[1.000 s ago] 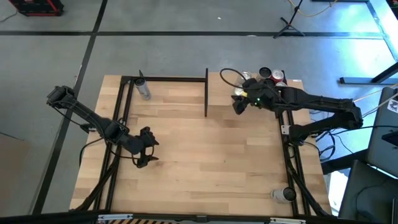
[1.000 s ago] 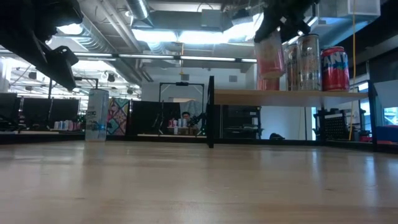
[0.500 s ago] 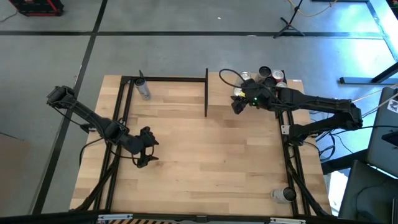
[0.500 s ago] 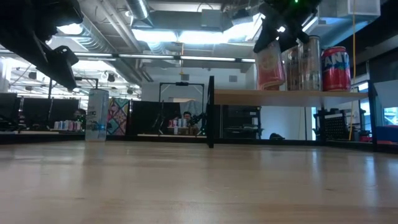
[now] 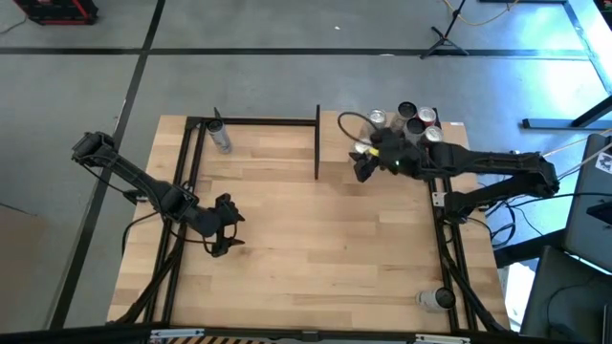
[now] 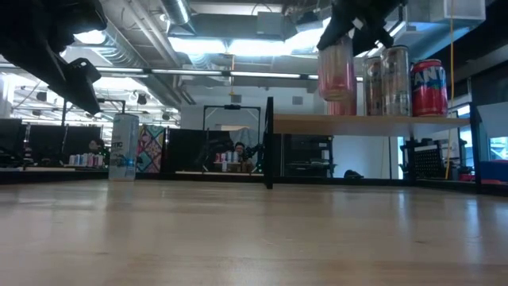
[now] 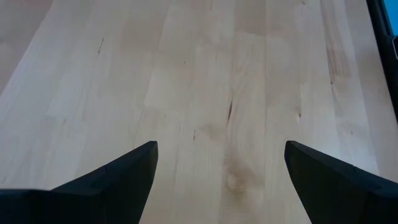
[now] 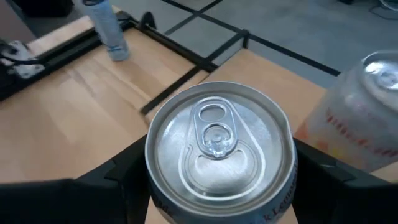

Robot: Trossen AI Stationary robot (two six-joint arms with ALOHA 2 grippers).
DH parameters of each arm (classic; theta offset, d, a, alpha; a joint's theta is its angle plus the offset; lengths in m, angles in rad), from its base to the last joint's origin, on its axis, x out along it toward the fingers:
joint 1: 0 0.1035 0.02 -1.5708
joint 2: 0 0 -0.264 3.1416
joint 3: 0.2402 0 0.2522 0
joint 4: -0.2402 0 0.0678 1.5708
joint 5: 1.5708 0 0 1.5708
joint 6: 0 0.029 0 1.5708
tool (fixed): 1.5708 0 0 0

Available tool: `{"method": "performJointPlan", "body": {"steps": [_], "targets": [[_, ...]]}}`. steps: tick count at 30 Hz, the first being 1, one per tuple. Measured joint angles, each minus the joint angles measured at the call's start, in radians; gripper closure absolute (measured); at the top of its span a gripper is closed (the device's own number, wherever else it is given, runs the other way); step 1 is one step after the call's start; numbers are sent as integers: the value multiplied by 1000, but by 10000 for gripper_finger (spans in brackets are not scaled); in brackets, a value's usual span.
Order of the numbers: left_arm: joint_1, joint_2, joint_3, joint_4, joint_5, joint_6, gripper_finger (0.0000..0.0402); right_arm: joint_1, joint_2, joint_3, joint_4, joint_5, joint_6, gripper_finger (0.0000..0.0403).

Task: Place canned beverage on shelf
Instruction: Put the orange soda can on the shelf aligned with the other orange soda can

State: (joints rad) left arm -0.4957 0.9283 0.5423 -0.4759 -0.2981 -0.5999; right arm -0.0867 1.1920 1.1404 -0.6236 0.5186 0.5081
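My right claw (image 5: pixel 364 164) is clamped on a pale pink can (image 6: pixel 336 71), one finger on each side of its body, with the silver pull-tab top (image 8: pixel 219 145) facing my wrist camera. I hold it upright over the left part of the shelf (image 6: pixel 373 123), the pale-wood panel at the far right of the desk (image 5: pixel 306 239). In the low view the can's base hangs a little above the panel, not touching it. A thin black post (image 5: pixel 316 143) marks the shelf's left edge, and the can is just to the right of it.

More cans already stand on the shelf to the right of mine: another pale pink one (image 6: pixel 343 107) mostly hidden behind it, two silver ones (image 6: pixel 386 79), and a red one (image 6: pixel 428 87) farthest right.

My left claw (image 5: pixel 224 227) hovers above bare wood at the near left of the desk, its fingers (image 7: pixel 118 180) spread apart and holding nothing.

A tall white-and-blue can (image 6: pixel 125 147) stands at the far left corner of the desk, well apart from the shelf. Another can (image 5: pixel 437 299) stands at the desk's near right edge.
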Motion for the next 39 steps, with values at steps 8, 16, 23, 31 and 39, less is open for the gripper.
{"method": "performJointPlan", "body": {"steps": [8, 16, 23, 31, 39], "targets": [[0, 0, 0, 0, -5, 0, 62, 119, 10, 0, -82, 217, 185, 134], [0, 0, 0, 0, -9, 1, 62, 69, 10, 0, -164, 267, 273, 134], [0, 0, 0, 0, -8, 0, 62, 8, 13, -3, -195, 250, 261, 134], [0, 0, 0, 17, -2, 0, 62, -14, 18, -48, -180, 260, 291, 134], [0, 0, 0, 20, 1, 0, 62, -14, 17, -58, -186, 306, 312, 129]]}}
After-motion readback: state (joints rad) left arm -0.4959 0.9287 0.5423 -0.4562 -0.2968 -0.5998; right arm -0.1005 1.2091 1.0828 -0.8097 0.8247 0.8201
